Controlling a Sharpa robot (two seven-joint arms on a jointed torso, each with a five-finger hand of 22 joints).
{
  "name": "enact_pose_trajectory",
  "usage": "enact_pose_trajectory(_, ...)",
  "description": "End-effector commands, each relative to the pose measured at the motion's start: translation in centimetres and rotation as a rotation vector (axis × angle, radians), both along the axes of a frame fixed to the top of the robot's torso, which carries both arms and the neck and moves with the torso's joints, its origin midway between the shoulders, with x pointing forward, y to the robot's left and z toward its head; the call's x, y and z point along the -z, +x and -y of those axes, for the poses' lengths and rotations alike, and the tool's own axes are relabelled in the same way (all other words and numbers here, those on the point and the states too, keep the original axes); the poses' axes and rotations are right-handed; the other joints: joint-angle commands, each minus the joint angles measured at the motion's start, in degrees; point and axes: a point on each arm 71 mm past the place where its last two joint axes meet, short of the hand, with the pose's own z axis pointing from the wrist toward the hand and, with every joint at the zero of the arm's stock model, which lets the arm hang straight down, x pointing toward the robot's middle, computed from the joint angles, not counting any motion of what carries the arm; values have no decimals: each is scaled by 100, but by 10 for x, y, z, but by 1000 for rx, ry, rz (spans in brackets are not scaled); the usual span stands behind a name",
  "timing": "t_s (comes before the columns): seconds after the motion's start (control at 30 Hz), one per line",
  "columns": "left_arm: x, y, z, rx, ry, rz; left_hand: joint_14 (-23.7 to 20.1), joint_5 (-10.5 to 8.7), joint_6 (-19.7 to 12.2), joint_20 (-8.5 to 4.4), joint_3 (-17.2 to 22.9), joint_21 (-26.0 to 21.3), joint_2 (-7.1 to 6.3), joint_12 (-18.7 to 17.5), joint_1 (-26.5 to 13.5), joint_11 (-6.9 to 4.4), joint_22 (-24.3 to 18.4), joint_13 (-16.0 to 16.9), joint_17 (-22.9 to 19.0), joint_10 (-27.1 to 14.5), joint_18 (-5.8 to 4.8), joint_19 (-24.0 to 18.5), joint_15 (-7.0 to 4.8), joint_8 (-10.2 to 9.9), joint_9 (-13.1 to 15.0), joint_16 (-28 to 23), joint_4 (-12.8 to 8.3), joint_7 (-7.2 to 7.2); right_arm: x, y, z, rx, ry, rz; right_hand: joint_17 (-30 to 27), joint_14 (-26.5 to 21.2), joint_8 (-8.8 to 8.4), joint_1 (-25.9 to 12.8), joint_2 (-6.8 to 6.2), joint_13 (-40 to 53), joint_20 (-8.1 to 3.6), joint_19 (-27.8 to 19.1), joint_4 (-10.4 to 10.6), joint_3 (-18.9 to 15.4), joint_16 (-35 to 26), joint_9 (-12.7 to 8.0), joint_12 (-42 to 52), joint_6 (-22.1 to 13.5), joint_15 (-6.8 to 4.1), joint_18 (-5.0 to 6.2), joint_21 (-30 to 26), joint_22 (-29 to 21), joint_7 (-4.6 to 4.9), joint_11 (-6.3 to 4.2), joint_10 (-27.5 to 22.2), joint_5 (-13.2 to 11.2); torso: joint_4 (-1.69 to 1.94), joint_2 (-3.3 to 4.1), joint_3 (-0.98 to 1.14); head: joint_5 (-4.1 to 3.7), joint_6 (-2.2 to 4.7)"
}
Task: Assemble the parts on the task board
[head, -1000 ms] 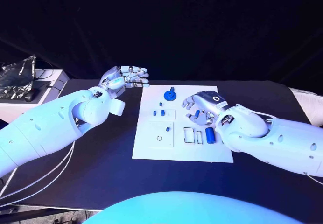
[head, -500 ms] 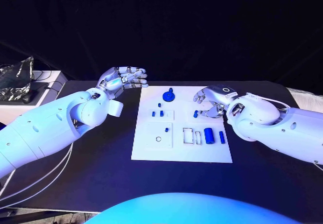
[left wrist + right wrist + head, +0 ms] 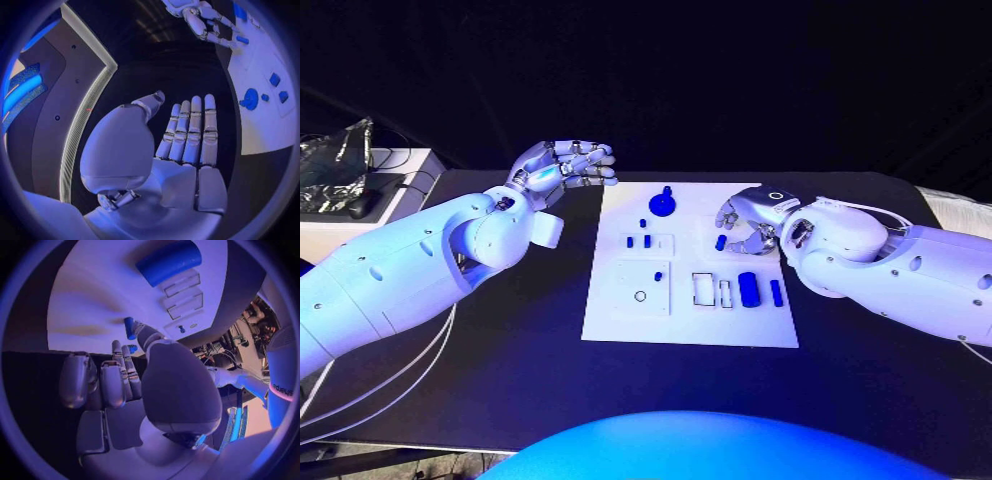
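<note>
The left hand (image 3: 564, 166) hangs above the black counter (image 3: 516, 330) just off the far-left corner of the task board (image 3: 625, 318), palm toward the robot, its fingers (image 3: 187, 132) straight, side by side and holding nothing. It touches neither board nor parts.

On the board itself, from left to right, a round blue part (image 3: 662, 204) stands near the far edge, two small blue pieces (image 3: 639, 241) sit in a square recess below it, and a row of slots lies nearer the robot. Right of those slots lie a thick blue cylinder (image 3: 749, 288) and a slim blue bar (image 3: 776, 292), both with their long axes running near to far.

At the board's right edge, the right hand (image 3: 754, 222) is plainly the nearer to all of this. Its fingers curl down and in over the board, and a small blue part (image 3: 721, 242) stands upright at the tips, not yet pinched between thumb and a finger; the right wrist view shows it (image 3: 129, 328) by the thumb tip. The slots lie near and slightly left of that part, so the coming move likely turns on gripping the piece and carrying it toward the robot while keeping it upright. The right forearm slants in low across the counter's right side, wrist bent downward.
</note>
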Motion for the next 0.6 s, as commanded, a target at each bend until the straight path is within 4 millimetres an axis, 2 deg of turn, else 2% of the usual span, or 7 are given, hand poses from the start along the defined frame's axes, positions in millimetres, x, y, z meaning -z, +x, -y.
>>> enact_pose_trajectory(0.03,-2,-1,2,15,-9,19,-46,-20,-28,35,-33,-36,28,17,31,4,-4,9,5,-43,69,-2,4,-17,-5,-35,9,-1,3,0,-2,-12,-41,-18,6,148,40,77,12,6,15,53,32,190,32,-9,62,106,-1,7,2,50,20,-17,113,16,-8,-5,-2,1,-1)
enact_pose_trajectory(0.13,-2,-1,2,15,-8,18,-46,-20,-28,35,-33,-36,28,17,31,4,-4,9,5,-43,69,-2,4,-17,-5,-35,9,-1,4,0,-5,-16,-41,-19,9,149,59,76,-7,-1,5,59,76,350,41,-12,84,193,-14,4,14,61,33,-33,188,16,-6,-8,-1,0,-1)
enact_pose_trajectory(0.27,-2,-1,2,15,-8,17,-49,-20,-23,37,-37,-48,39,19,43,5,-15,11,11,-45,71,4,5,-13,-6,-34,15,1,5,0,-8,-23,-40,-21,-7,150,83,59,-35,-5,-36,65,145,690,43,-13,100,311,-69,6,11,67,93,-104,372,13,-7,-11,0,34,-1)
enact_pose_trajectory(0.43,-2,-1,2,15,-7,16,-51,-20,-18,38,-39,-56,49,22,49,5,-22,13,15,-46,72,10,5,-10,-6,-33,21,1,7,0,-11,-27,-45,-27,-29,153,136,12,-66,-7,-75,75,181,1039,40,12,47,457,-101,0,22,85,69,-143,551,-62,-6,-17,-3,12,-1)
enact_pose_trajectory(0.6,-2,-1,2,14,-7,16,-51,-20,-18,38,-39,-56,49,22,49,5,-22,13,15,-46,72,10,5,-10,-6,-33,21,1,10,1,-12,-27,-50,-32,-28,155,151,-7,-78,-6,-82,77,178,1129,43,22,27,491,-105,-1,23,89,67,-148,601,-84,-5,-9,4,11,-1)
